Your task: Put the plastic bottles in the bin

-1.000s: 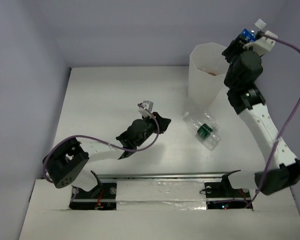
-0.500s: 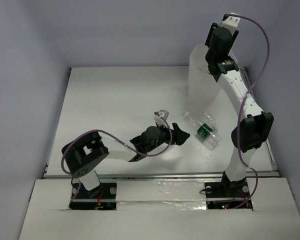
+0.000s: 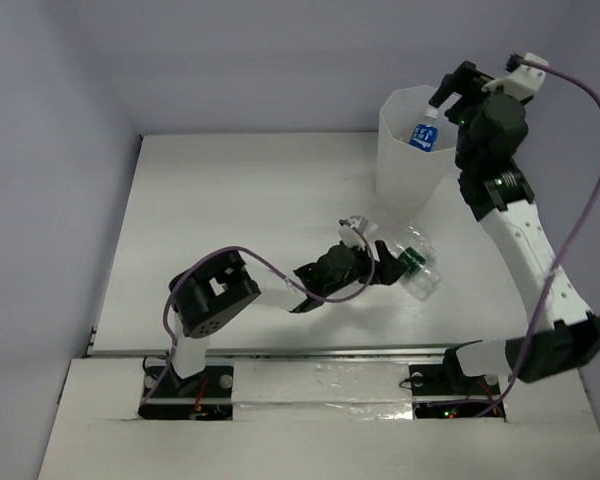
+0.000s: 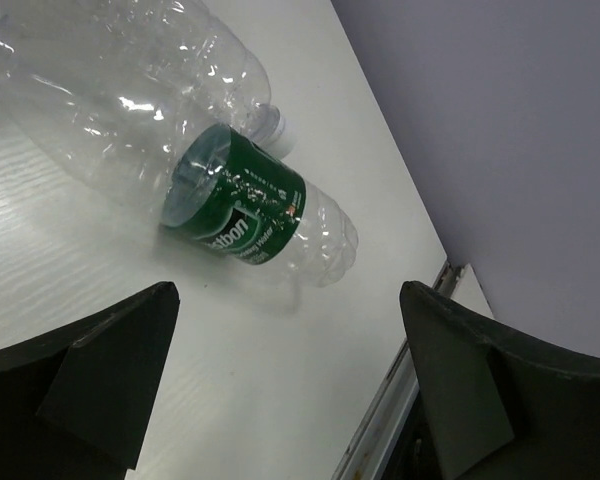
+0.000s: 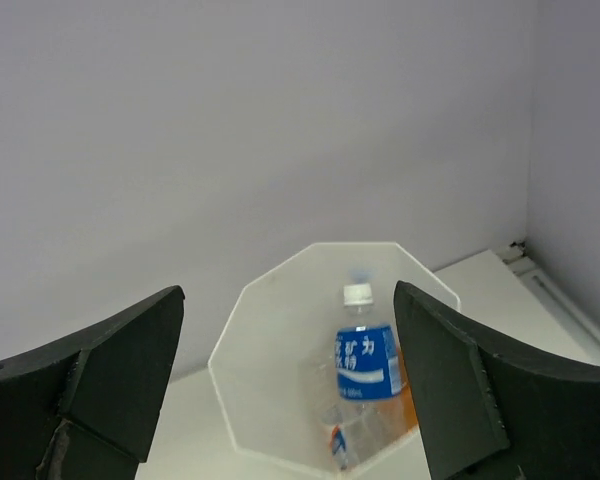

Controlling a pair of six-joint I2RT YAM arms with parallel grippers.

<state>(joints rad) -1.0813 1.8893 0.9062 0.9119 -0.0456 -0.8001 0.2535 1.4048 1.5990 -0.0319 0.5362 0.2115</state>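
The bin [image 3: 408, 150] stands at the back right of the table. A blue-labelled plastic bottle [image 3: 423, 133] with a white cap stands upright inside it, free of the fingers, and appears again as the blue bottle [image 5: 366, 361] within the bin's rim [image 5: 270, 282], with orange showing behind it. My right gripper [image 3: 450, 92] hovers open above the bin, nothing between its fingers [image 5: 110, 370]. On the table lie a green-labelled bottle [image 4: 242, 212] and a clear bottle [image 4: 180, 55] side by side. My left gripper [image 3: 383, 263] is open just short of the green-labelled bottle [image 3: 412, 262].
A metal rail [image 4: 420, 340] runs along the table's edge close to the green-labelled bottle, with the purple wall beyond. Purple cables loop over both arms. The near table edge rail [image 3: 320, 352] lies in front of the arm bases.
The right gripper has opened and the blue-labelled bottle has dropped into the bin. The left arm has reached right toward the green-labelled bottle and its jaws have opened.
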